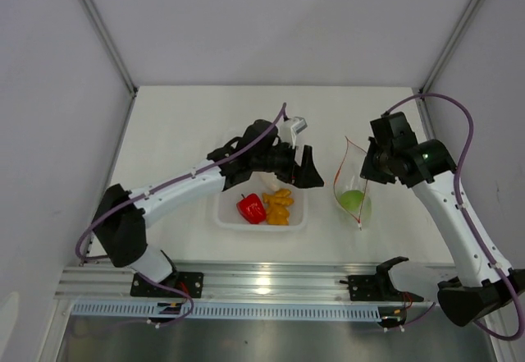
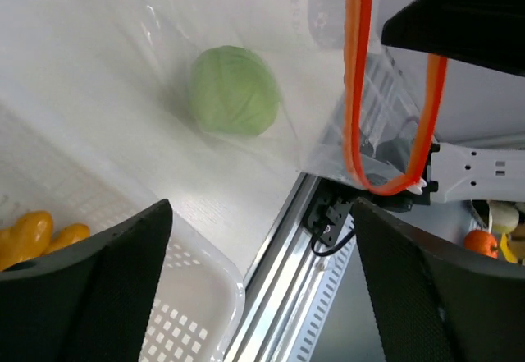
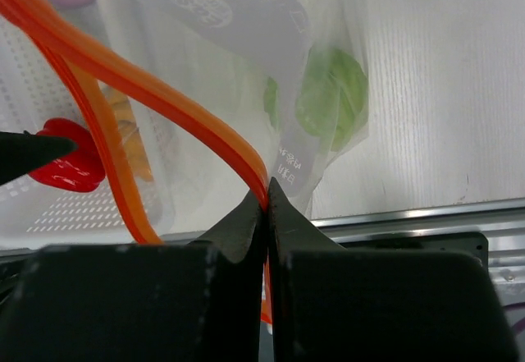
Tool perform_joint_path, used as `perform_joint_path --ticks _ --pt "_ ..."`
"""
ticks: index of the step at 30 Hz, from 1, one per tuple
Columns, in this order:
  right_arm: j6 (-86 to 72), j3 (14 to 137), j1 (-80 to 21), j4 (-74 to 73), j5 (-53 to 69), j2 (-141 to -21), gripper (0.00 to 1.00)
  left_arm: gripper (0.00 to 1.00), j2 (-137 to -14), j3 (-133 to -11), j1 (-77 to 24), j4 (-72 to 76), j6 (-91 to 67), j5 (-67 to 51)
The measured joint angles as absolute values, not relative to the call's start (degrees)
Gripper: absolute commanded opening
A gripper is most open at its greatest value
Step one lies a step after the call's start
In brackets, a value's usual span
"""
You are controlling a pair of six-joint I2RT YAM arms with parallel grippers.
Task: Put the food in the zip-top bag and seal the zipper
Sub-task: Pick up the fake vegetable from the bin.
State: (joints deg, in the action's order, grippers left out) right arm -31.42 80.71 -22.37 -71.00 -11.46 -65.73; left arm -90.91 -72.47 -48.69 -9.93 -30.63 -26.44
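Top view, left tool (image 1: 312, 169): your jaws stand spread wide with nothing between them, above the right edge of the tray (image 1: 230, 218) and pointing toward the bag.
Top view, right tool (image 1: 367, 167): it is pinched closed on the zipper (image 1: 337, 173) and holds the zip-top bag (image 1: 351, 185) up by its mouth, to the right of the tray.
Top view, food: the green cabbage (image 1: 353, 202) sits low inside the bag. The red bell pepper (image 1: 252, 208) and the orange-yellow lumpy piece (image 1: 279, 206) lie side by side in the tray on the white surface (image 1: 180, 132).
Left wrist view, left tool (image 2: 262, 210): you see both dark fingers (image 2: 98, 288) far apart and empty.
Left wrist view, bag: the cabbage (image 2: 234, 91) shows through the clear film, and the orange zipper (image 2: 357, 91) loops down on the right, its mouth open.
Left wrist view, tray: its perforated rim (image 2: 197, 313) is at the lower left, with the lumpy piece (image 2: 33, 235) at the frame's edge.
Right wrist view, right tool (image 3: 267, 202): your fingers (image 3: 238, 231) meet tight on the zipper (image 3: 164, 91).
Right wrist view, food: the cabbage (image 3: 332, 95) rests in the bag's lower corner, and the pepper (image 3: 70, 161) lies in the tray.
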Motion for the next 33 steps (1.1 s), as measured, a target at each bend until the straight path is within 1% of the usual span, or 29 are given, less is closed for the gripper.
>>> perform_joint_path --ticks 2,4,6,9,11,14,21,27,30,33 --pt "-31.44 80.05 -22.44 -70.06 -11.2 -66.28 0.0 0.99 -87.88 -69.97 -48.18 -9.02 -30.24 -24.45" --pt "-31.46 79.5 -22.44 -69.21 -11.07 -66.87 0.0 0.99 -83.55 -67.4 -47.77 -9.04 -29.85 -22.13" --pt "-31.46 79.13 -22.46 -68.29 -10.85 -67.66 0.0 1.0 -79.02 -66.67 -47.55 -10.11 -29.89 -16.82" --pt "-31.46 78.91 -22.61 -67.35 -10.52 -68.62 0.0 0.99 -74.67 -68.47 -46.76 -14.39 -30.09 -7.94" --pt "-31.46 78.85 -22.68 -66.89 -10.39 -69.04 0.0 1.0 -75.07 -71.68 -45.74 -17.96 -30.57 -2.66" --pt "-31.46 78.85 -22.79 -66.48 -10.07 -69.36 0.0 1.0 -79.37 -77.14 -42.83 -22.87 -31.79 2.33" --pt "-31.44 78.85 -23.07 -66.02 -10.02 -69.6 0.0 1.0 -95.35 -81.43 -34.13 -32.75 -36.71 1.3" --pt "-31.44 78.85 -23.18 -65.82 -10.02 -70.19 0.0 0.99 -103.18 -87.48 -33.52 -39.22 -38.57 2.87" --pt "-31.44 78.85 -23.29 -65.67 -10.02 -70.35 0.0 1.0 -105.69 -90.98 -33.52 -40.1 -39.09 2.83" --pt "-31.44 78.81 -23.29 -65.67 -10.02 -70.37 0.0 1.0 -107.55 -91.57 -33.52 -40.36 -39.72 2.83"
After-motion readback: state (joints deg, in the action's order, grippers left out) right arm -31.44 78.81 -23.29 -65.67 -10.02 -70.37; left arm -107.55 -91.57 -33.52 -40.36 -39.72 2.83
